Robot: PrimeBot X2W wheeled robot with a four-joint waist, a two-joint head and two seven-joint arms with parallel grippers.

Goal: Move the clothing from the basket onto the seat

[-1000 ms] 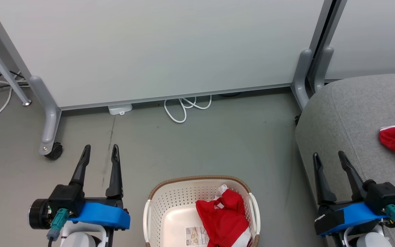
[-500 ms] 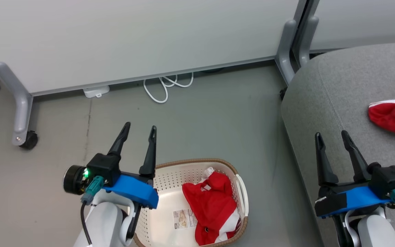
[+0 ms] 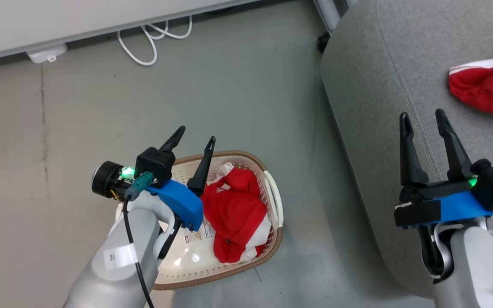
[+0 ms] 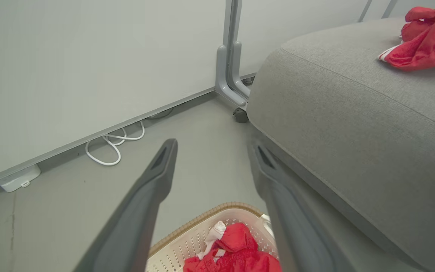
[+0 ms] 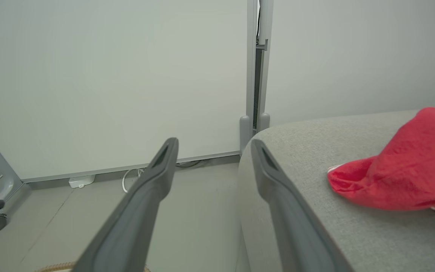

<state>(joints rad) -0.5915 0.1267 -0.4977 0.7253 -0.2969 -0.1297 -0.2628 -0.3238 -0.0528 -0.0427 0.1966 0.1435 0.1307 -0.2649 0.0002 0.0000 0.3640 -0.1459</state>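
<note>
Just right of the left gripper (image 3: 197, 133) and below its jaws, spread wide and empty: red-and-white garment (image 3: 233, 214), heaped against the right wall of the perforated laundry basket (image 3: 248, 157). Hovering over the basket's left side, fingertips past the far rim and aimed at bare floor rather than down into the cloth. From the left wrist, garment low between the two fingers.

Over at the right gripper (image 3: 422, 113), likewise parted and holding nothing, poised above the near edge of the grey sofa seat (image 3: 370, 85) beside the stitched seam. Second red garment (image 3: 486, 85) already on the seat, ahead and to the right of those jaws, well apart.

Likely troubles:
- Closing on the woven-look rim or the wall instead of cloth, from dropping straight down without first shifting right; probably lifts or tips the light basket.
- Nudging the rim on the way in and sliding the basket across the smooth floor.
- Pinching one thin fold only; rest trailing, snagging the white handle, or slipping to the floor short of the seat.

Garment's long axis judged roughly parallel to the left fingers: narrow end with the white tab out by the fingertips, broader white-striped end back toward the wrist.
</note>
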